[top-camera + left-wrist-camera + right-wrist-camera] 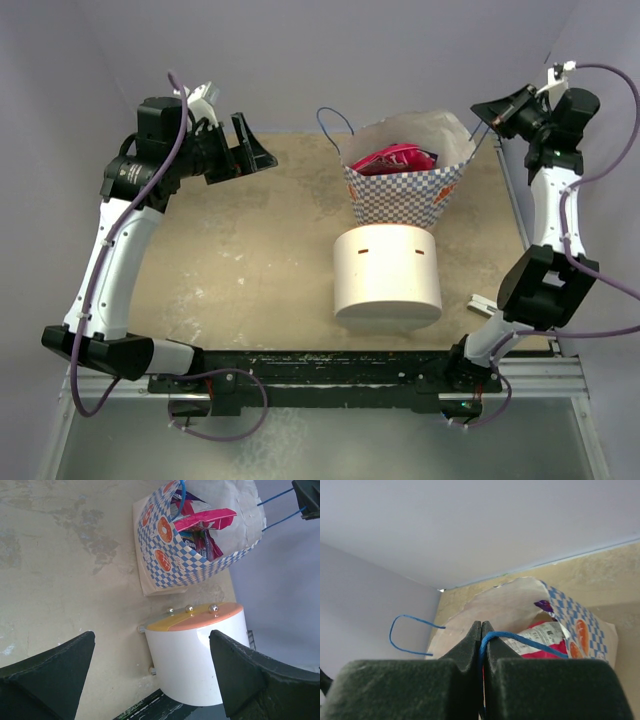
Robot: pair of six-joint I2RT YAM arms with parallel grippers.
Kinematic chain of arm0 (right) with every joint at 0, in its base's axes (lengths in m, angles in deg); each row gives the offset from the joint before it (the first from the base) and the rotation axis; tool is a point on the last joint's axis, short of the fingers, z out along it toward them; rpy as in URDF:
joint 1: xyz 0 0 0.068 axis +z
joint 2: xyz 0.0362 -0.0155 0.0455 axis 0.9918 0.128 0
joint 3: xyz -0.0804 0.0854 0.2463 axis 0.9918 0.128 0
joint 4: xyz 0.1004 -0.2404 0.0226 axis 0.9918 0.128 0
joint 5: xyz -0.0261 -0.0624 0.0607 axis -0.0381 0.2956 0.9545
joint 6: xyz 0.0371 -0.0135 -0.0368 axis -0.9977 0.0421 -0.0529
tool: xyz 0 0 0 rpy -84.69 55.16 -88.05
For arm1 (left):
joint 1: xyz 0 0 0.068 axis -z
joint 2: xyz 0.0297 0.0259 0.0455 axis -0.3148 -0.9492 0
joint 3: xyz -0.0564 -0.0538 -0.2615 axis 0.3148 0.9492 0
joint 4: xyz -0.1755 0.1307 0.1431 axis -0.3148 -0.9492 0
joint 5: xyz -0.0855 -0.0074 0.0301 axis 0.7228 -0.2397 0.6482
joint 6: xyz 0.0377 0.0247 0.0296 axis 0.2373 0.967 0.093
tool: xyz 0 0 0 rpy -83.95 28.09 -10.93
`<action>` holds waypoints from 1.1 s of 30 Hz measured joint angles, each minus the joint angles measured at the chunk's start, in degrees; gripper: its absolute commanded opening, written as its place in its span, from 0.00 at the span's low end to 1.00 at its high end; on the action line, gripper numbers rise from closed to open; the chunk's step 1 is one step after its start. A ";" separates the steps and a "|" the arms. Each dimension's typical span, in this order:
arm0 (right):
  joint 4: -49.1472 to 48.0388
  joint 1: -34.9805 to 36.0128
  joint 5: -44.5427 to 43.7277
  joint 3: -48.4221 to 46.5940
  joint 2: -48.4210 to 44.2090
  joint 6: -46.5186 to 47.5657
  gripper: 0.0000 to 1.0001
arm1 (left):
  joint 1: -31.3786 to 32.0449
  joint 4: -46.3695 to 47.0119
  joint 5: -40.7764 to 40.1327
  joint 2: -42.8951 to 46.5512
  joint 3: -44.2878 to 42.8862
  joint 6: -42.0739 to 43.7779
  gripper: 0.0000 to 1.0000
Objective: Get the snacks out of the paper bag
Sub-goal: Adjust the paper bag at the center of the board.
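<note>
The paper bag [400, 190] stands open at the back middle of the table, blue-and-white checkered with orange logos. Pink and red snacks [395, 158] lie inside it. My right gripper [492, 112] is shut on the bag's right blue cord handle [525, 640], holding that side up; the wrist view shows the cord pinched between the closed jaws of the gripper [481, 626]. My left gripper [250, 150] is open and empty, raised left of the bag. In its view [152, 640] the bag [175, 565] and the snacks [202, 522] lie ahead.
A large white cylinder [388, 275] with an orange-yellow end lies just in front of the bag. The bag's other blue handle [333, 125] hangs free at the back left. A small grey flat bar [483, 300] lies right of the cylinder. Walls close off the back and sides.
</note>
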 measured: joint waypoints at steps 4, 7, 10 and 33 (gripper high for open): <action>1.84 2.40 3.10 -5.97 4.04 -0.31 0.00 | 0.00 -0.28 0.20 0.02 0.00 0.00 0.99; 4.04 5.22 5.07 -10.69 6.40 0.00 0.00 | 0.00 -1.46 0.52 -0.02 -0.02 0.00 0.99; 6.12 9.66 6.80 -15.47 8.50 0.46 0.00 | 0.00 -2.08 0.59 -0.50 -0.59 0.00 0.99; 10.91 24.48 13.53 -40.79 22.08 -4.17 0.00 | 0.00 -0.11 1.64 -1.64 -3.52 -1.07 0.99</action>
